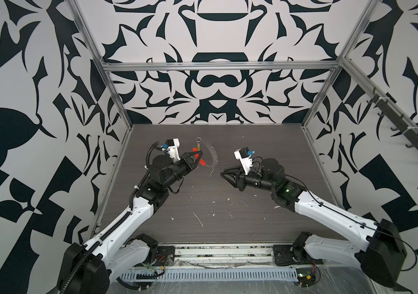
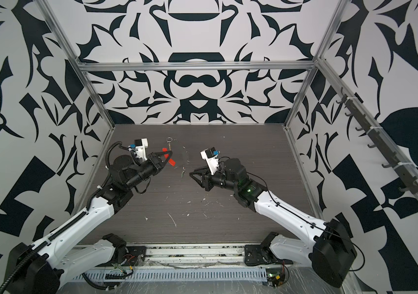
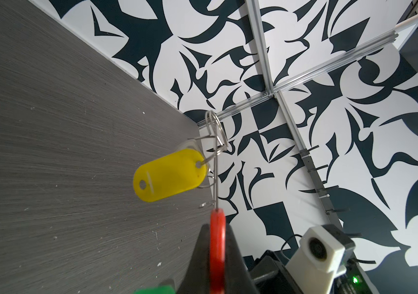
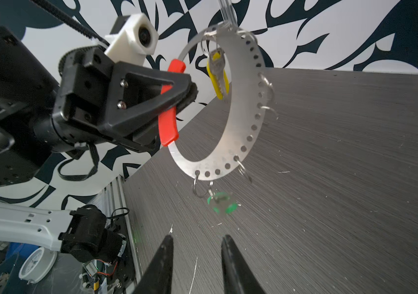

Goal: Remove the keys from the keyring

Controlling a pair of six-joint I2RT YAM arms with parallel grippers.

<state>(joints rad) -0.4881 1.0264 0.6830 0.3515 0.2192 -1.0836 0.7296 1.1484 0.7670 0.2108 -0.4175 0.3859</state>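
Left pincer (image 4: 190, 94) tight on the glossy red end (image 4: 168, 124) of the crescent, perforated metal keyring (image 4: 243, 122); right pincer (image 4: 197, 238) spread.

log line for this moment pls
left gripper: shut on keyring red end | right gripper: open, empty, near green key | yellow key: on keyring

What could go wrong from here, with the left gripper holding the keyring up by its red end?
1. The left gripper pinches only the red end section of the pale perforated curved strip; a tug on a tag may pivot or slip it.
2. The green oblong plastic tag looks blurred, likely swinging, so the open right gripper may miss it or catch the bare wire loop beside it.
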